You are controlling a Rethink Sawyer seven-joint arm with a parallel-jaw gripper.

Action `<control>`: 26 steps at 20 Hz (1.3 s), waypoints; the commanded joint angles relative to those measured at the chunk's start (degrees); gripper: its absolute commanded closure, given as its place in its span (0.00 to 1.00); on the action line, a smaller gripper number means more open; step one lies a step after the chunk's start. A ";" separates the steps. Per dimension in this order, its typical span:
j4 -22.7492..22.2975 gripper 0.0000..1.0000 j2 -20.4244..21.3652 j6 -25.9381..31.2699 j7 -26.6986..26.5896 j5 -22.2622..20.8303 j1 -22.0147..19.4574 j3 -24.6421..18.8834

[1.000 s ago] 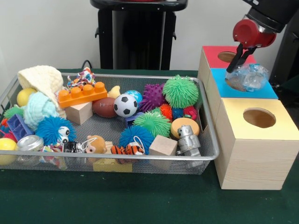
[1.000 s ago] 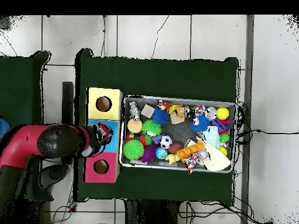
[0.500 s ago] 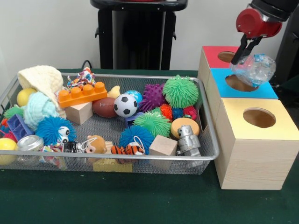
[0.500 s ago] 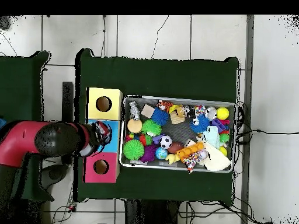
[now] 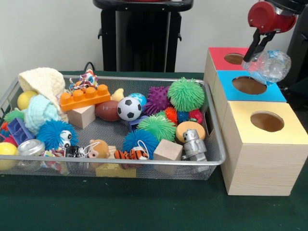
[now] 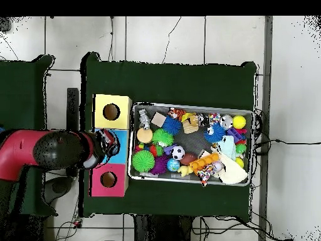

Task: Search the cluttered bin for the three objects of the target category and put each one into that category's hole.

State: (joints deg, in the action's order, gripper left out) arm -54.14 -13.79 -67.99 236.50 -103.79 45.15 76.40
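Above the blue-topped box [image 5: 250,89], to the right of the wire bin [image 5: 215,144], a clear, crinkled plastic bottle with a pale blue label is held in the gripper [image 5: 255,47]; the dark fingers [image 5: 251,49] are closed narrowly on the bottle's upper left side. The bottle hangs clear of the box top, just right of the round hole [image 5: 249,85]. No readable writing or brand mark can be made out on any object.

Dark green cloth [image 5: 144,204] covers the table, and a pale tiled floor [image 6: 188,37] is seen around it from overhead. A plain light wall [image 5: 53,33] and a black pedestal [image 5: 142,36] stand behind the bin.

Three wooden boxes are lined up touching one another: a red-topped one [image 5: 222,57] farthest back, the blue-topped one in the middle and a yellow-topped one [image 5: 264,127] nearest, each with a round hole.

The bin is crowded. A large green spiky ball [image 5: 186,94] lies beside a purple spiky ball [image 5: 157,99]; a soccer ball [image 5: 129,108] touches a brown football [image 5: 107,110]. An orange building brick [image 5: 84,97] rests on a wooden cube [image 5: 81,116]. A small silver robot figure [image 5: 193,143] stands by another wooden cube [image 5: 167,149]. Cream and mint knitted cloth [image 5: 42,94] is piled at the left end.

From overhead, the red and black arm [image 6: 44,154] covers most of the blue box.
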 commanded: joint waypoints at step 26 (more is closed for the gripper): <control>2.09 1.00 0.83 -0.60 -2.17 2.97 -1.38 -7.77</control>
State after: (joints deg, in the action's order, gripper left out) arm -54.14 -12.89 -67.99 236.50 -103.58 45.15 76.39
